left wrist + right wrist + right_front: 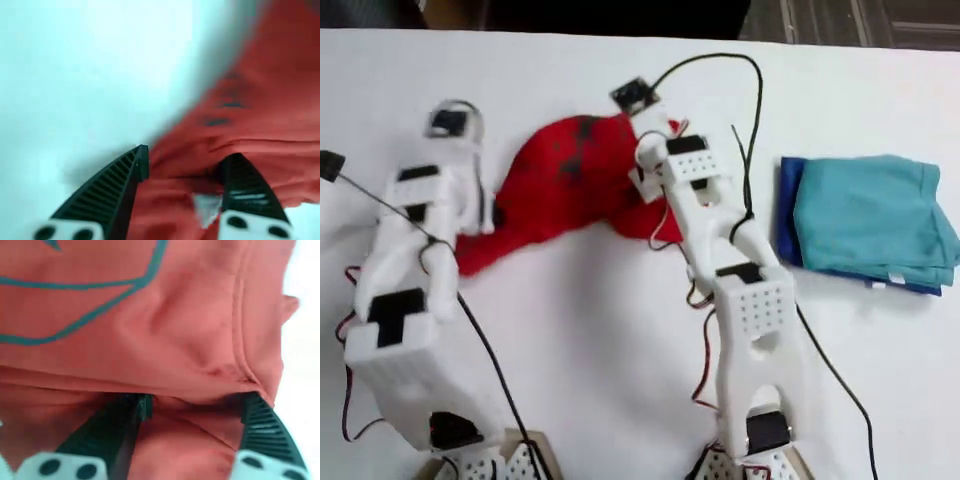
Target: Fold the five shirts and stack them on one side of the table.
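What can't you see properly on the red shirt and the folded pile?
High view: white arms cover parts of the crumpled red cloth shirt, hiding its outline.
High view: the folded teal shirt covers most of the folded blue shirt.
Right wrist view: the edge cuts off the shirt's teal print.

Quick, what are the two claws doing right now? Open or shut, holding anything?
Left claw: open, with a fold of the red shirt in its gap, not clamped.
Right claw: open, with the same shirt's cloth in its gap.
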### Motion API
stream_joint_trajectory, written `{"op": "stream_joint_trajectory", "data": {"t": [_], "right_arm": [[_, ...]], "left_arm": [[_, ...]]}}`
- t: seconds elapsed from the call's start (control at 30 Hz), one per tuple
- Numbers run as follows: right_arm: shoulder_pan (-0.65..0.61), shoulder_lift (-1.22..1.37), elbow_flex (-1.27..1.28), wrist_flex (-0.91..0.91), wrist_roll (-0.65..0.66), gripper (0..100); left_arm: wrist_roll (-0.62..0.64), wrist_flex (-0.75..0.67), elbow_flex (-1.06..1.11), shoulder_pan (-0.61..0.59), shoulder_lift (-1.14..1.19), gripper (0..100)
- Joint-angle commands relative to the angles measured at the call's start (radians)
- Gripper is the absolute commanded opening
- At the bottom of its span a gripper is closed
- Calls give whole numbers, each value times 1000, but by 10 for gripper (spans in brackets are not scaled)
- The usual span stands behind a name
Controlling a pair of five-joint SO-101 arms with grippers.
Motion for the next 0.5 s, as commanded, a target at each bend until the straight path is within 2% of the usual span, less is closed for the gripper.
{"op": "stream_joint_trajectory", "data": {"t": [0.0,0.2,0.33,0.4,0.47], "right_arm": [[61,27,-196,50,-2,298],[56,27,-436,450,5,299],[42,30,-611,700,49,300],[44,28,-647,745,127,298],[62,21,-643,748,149,297]], "left_arm": [[66,115,-226,-51,43,249],[63,344,-452,-49,101,249],[-25,419,-507,-37,100,249],[-66,439,-513,-25,98,249],[-95,459,-513,-18,98,249]]}}
